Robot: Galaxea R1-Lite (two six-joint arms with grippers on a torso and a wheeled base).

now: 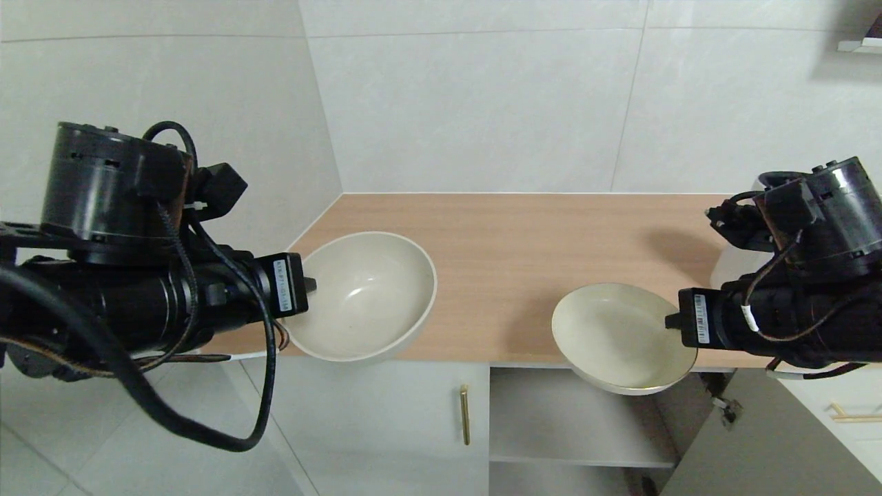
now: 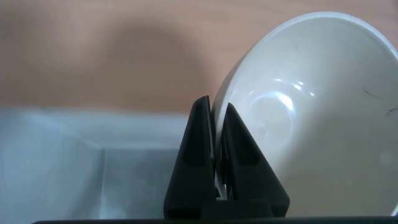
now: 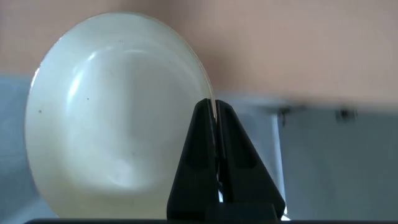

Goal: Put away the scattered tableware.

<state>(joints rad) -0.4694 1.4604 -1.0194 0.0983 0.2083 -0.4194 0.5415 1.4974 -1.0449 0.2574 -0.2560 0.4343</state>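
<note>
Left end effector (image 2: 216, 107): bowl (image 1: 365, 296). Right end effector (image 3: 213, 107): plate (image 1: 613, 337).

The long countertop (image 1: 524, 234) showed pale brown wood grain with a smooth, matt face. Behind it, the large white wall tiles (image 1: 482, 103) looked smooth with a faint sheen. Over its front edge, the deep cream bowl (image 1: 368, 296) had a glossy, glazed-looking inside, and the shallow cream dish (image 1: 620, 337) was equally smooth and shiny. The left gripper (image 2: 214, 109) and right gripper (image 3: 214, 109) looked like matt black hard plastic. Below the countertop, the white cabinet door (image 1: 386, 427) was smooth and matt, with a slim brass-coloured metal handle (image 1: 464, 413).
</note>
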